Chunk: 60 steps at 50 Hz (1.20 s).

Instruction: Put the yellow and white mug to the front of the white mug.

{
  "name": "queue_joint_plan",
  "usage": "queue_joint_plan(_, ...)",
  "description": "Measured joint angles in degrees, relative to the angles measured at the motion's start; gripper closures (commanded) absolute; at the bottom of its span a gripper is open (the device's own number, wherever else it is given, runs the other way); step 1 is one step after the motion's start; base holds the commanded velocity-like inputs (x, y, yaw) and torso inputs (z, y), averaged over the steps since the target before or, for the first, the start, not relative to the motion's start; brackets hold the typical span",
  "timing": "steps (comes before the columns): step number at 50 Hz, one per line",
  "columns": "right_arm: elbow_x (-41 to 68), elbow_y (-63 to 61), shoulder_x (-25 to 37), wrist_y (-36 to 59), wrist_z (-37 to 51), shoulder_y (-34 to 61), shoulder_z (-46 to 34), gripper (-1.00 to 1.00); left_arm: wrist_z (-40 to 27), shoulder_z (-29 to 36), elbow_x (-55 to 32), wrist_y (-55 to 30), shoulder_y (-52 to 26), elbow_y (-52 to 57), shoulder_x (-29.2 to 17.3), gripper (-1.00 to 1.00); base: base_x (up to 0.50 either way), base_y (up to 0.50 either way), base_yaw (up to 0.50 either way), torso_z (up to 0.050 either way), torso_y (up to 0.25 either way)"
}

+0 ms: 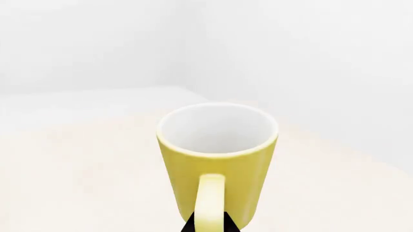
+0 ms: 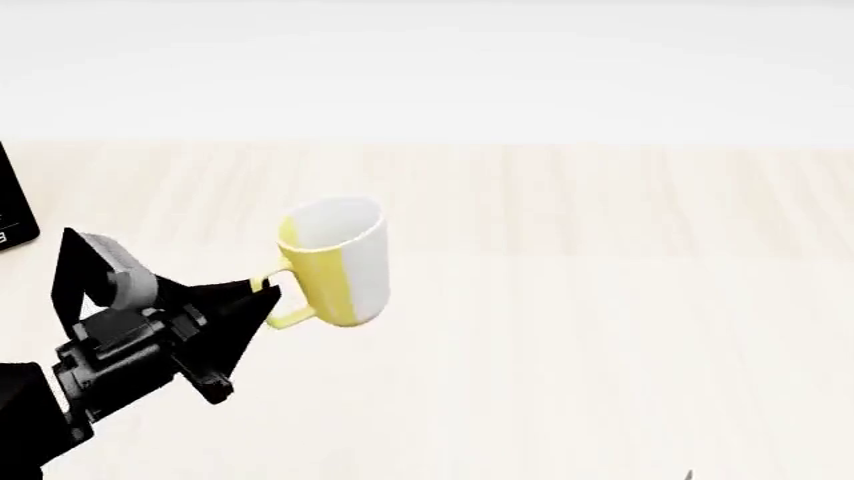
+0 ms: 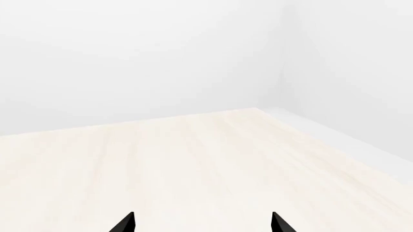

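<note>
The yellow and white mug point(image 2: 340, 265) is at the left of the light wooden table point(image 2: 601, 300), slightly tilted, yellow half and handle towards my left arm. My left gripper point(image 2: 263, 300) is shut on the mug's yellow handle point(image 2: 283, 312). From the left wrist, the mug point(image 1: 216, 154) shows its white inside, and the handle point(image 1: 210, 203) runs between the black fingertips of the left gripper point(image 1: 210, 224). Whether the mug touches the table I cannot tell. My right gripper point(image 3: 202, 223) is open over bare table with nothing between its fingers. The white mug is out of view.
A dark flat object point(image 2: 14, 205) pokes in at the left edge of the head view. The table's far edge point(image 2: 427, 145) meets a plain white wall. In the right wrist view the tabletop point(image 3: 193, 154) ends at a corner on the right.
</note>
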Motion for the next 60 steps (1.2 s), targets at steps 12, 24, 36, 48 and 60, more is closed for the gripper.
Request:
queue_joint_plan(12,0.25,0.37,0.24,-0.22,0.33,-0.1,0.08,-1.0,11.82,2.02,-3.17,-5.73,-7.29,-4.24,-2.2,1.0,0.0,0.0,0.0,0.0,0.0)
queue_joint_plan(24,0.49,0.37,0.47,-0.48,0.6,-0.27,0.08,-1.0,16.15,4.54,-4.65,-9.01,-5.05,2.79,-3.53,1.0,0.0,0.0,0.0,0.0,0.001)
queue_joint_plan(36,0.66,0.09,0.74,-0.54,0.89,-0.42,-0.04,-1.0,17.31,5.94,-4.56,-8.47,-2.35,6.03,-3.57,1.0,0.0,0.0,0.0,0.0,0.0)
queue_joint_plan(48,0.88,-0.28,0.98,-0.72,1.12,-0.71,-0.15,-1.0,17.59,7.71,-1.84,-4.48,-1.01,2.88,-2.46,1.0,0.0,0.0,0.0,0.0,0.0)
queue_joint_plan(60,0.99,-0.34,1.16,-0.99,1.27,-0.84,-0.4,-1.0,18.18,9.0,0.3,-0.19,0.04,-1.4,-1.09,1.0,0.0,0.0,0.0,0.0,0.001)
